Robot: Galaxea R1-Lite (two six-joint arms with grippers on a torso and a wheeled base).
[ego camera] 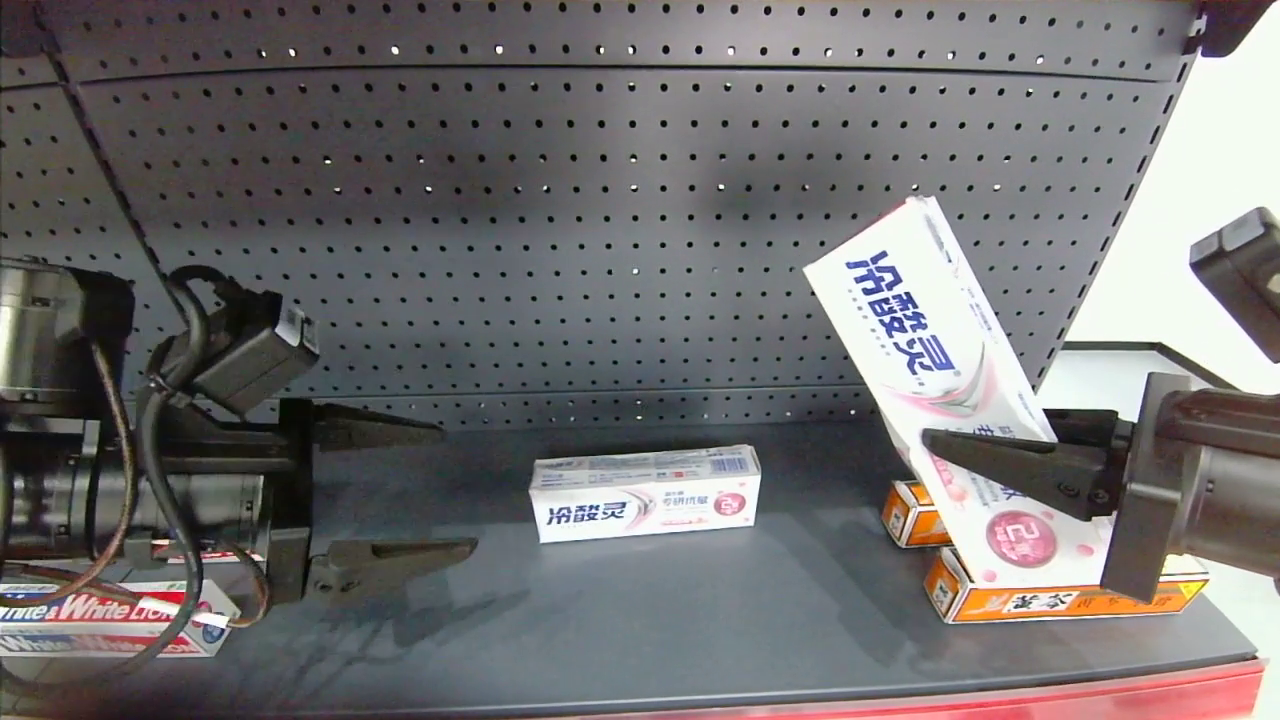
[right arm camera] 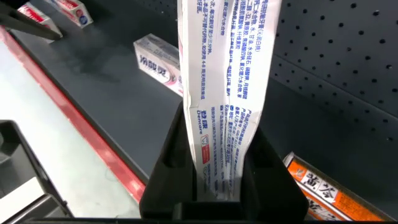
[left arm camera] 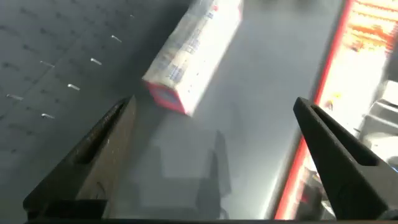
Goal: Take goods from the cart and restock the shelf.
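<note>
- The right gripper [ego camera: 985,455] is clamped on a white-and-pink toothpaste box [ego camera: 925,340] near the box's lower end, one dark finger [ego camera: 1000,462] lying across the printed front, the other hidden behind the box.
- In the right wrist view the same box [right arm camera: 227,93] rises straight out from between the gripper's [right arm camera: 217,180] two black jaws, narrow printed side toward the camera.
- The held box is tilted (upper end leaning toward the robot's left and up in front of the pegboard back [ego camera: 600,250]). Its lower end is over the right part of the shelf [ego camera: 700,620]; whether it touches anything there cannot be told.
- Just under and behind that lower end lie two orange boxes, a long one [ego camera: 1050,598] near the front and a smaller one [ego camera: 905,515] farther back; the one farther back also shows in the right wrist view [right arm camera: 323,186].
- A second toothpaste box of the same kind [ego camera: 645,492] lies flat on its long side in the middle of the shelf, apart from both grippers; it also shows in the left wrist view [left arm camera: 193,56] and the right wrist view [right arm camera: 158,62].
- The left gripper [ego camera: 455,490] is over the left part of the shelf with its jaws spread wide and nothing between them; the left wrist view shows the gripper [left arm camera: 214,106] pointing toward the lying box but well short of it.
- A red-and-white box [ego camera: 60,620] lies flat at the shelf's front left corner, under the left arm.
- The shelf has a red front edge [ego camera: 1100,695].
</note>
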